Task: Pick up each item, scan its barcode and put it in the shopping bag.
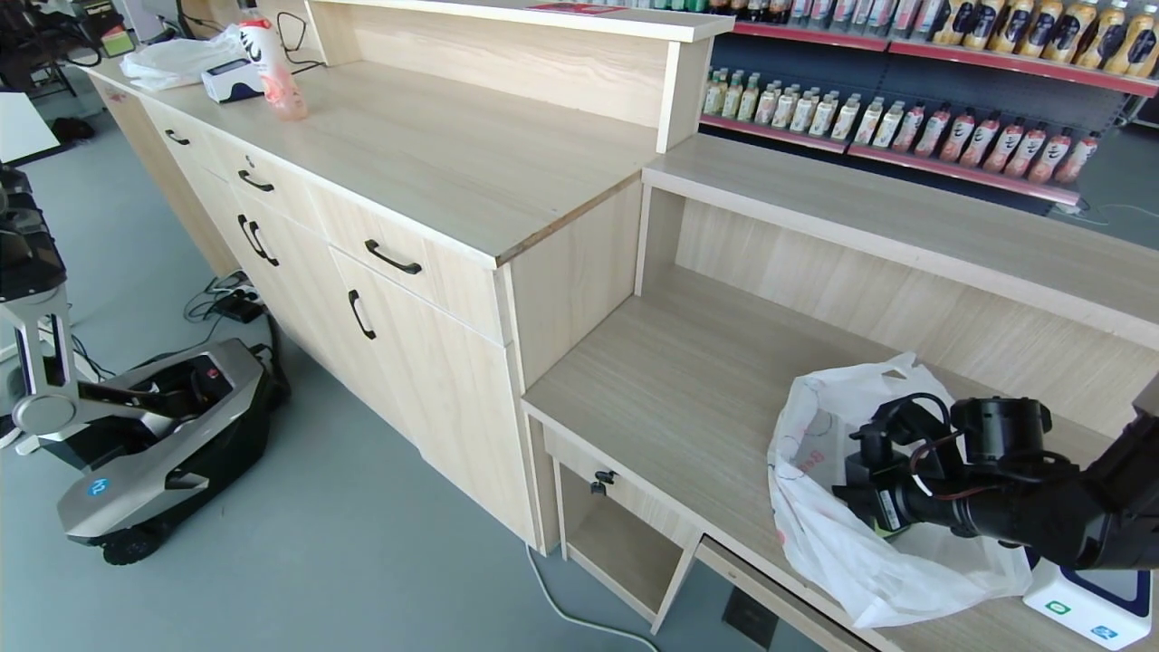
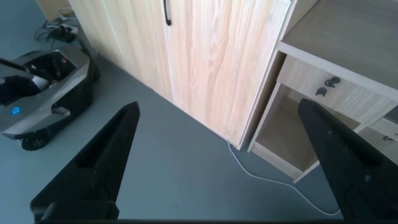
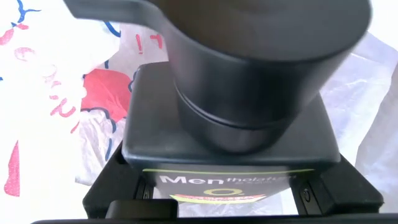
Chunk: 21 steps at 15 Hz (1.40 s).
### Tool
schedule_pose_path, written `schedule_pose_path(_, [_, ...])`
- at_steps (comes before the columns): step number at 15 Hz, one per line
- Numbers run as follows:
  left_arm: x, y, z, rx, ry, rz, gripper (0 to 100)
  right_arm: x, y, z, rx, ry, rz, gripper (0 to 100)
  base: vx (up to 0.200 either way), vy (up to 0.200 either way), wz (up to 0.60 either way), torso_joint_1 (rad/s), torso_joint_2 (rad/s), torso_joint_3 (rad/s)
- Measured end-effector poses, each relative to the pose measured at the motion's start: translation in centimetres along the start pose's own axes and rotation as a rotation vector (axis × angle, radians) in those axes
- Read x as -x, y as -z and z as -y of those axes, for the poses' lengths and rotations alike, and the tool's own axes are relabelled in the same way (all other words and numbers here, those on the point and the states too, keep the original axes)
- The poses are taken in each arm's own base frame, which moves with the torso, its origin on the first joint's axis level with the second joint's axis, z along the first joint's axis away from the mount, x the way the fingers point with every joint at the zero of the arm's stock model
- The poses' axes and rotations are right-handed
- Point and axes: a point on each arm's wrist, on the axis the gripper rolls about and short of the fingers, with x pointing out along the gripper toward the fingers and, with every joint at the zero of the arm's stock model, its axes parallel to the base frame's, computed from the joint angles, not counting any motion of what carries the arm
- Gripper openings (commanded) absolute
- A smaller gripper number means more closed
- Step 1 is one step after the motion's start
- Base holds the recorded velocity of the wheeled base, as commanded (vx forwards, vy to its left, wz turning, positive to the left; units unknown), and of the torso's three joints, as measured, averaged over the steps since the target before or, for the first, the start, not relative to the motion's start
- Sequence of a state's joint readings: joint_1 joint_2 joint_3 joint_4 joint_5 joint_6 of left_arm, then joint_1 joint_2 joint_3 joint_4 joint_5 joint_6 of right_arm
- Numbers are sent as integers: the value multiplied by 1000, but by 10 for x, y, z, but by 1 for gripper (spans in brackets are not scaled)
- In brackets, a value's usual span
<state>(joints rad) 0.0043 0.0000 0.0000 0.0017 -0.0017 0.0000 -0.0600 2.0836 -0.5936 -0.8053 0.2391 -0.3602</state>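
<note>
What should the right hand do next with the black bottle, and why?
Probably ease down slightly and open the right hand. It grips the black plastic bottle right in the mouth of the white plastic shopping bag on the light wooden counter, so letting go should drop it inside.

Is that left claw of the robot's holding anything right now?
No, the left gripper is open, its two black fingers spread wide with only grey floor and pale wooden cabinet seen between them.
</note>
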Motion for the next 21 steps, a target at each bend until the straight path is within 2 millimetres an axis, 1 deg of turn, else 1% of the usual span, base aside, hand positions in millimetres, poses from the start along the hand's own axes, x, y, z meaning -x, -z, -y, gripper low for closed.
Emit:
schedule_pose_path(7, [0, 0, 0, 0, 0, 0, 100, -3, -1, 1, 12, -1, 2, 0, 0, 0, 0, 0, 0, 0])
schedule_pose_path(16, [0, 0, 0, 0, 0, 0, 100, -3, 2, 3, 11, 5, 0, 0, 0, 0, 0, 0, 0, 0])
schedule_pose_path(17, [0, 0, 0, 0, 0, 0, 100, -3, 2, 2, 12, 4, -1, 100, 0, 0, 0, 0, 0, 0])
schedule_pose_path(21, [0, 0, 0, 0, 0, 0, 100, -2, 1, 2, 16, -11, 10, 100, 0, 0, 0, 0, 0, 0])
